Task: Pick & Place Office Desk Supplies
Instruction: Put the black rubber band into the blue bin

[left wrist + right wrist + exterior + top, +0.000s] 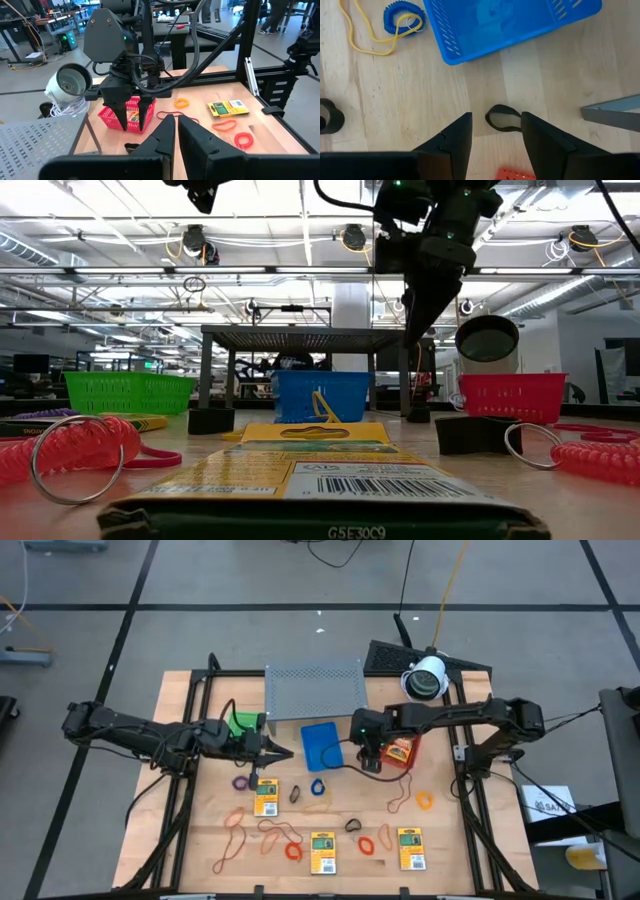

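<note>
My right gripper (495,131) is open and points down between the blue tray (322,745) and the red tray (402,752). A small dark loop (503,119) lies on the wood between its fingers, untouched as far as I can see. A yellow packet (132,116) sits in the red tray. My left gripper (278,753) is shut and holds nothing; it hovers level by the green tray (240,723), pointing at the right arm. Three yellow packets (265,798) (322,852) (411,848) lie flat near the near edge, among orange-red bands (232,840) and coloured rings (318,787).
The grey perforated shelf (314,690) stands behind the trays, one leg (615,112) close to my right gripper. A blue coil ring (402,17) with a yellow band (367,45) lies beside the blue tray, and a dark clip (330,117) farther along. A white lamp (427,678) stands at the far right.
</note>
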Available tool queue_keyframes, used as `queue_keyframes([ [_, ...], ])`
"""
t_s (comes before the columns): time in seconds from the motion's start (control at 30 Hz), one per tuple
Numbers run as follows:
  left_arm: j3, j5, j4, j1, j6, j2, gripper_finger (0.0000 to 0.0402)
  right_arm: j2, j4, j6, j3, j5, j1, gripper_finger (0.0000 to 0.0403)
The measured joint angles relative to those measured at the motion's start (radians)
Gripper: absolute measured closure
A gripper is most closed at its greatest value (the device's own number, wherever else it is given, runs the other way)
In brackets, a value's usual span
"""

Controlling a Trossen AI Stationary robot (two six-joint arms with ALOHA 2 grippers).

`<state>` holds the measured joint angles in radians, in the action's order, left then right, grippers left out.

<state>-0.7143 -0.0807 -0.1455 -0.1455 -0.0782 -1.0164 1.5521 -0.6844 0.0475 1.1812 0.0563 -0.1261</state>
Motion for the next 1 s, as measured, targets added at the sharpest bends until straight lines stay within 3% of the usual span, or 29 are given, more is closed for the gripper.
queue_keyframes([
  [1.0, 0.001, 0.001, 0.036, 0.000, -0.003, 0.000, 0.0369, 0.188, 0.018, -0.033, -0.002, 0.051, 0.002, 0.0246],
])
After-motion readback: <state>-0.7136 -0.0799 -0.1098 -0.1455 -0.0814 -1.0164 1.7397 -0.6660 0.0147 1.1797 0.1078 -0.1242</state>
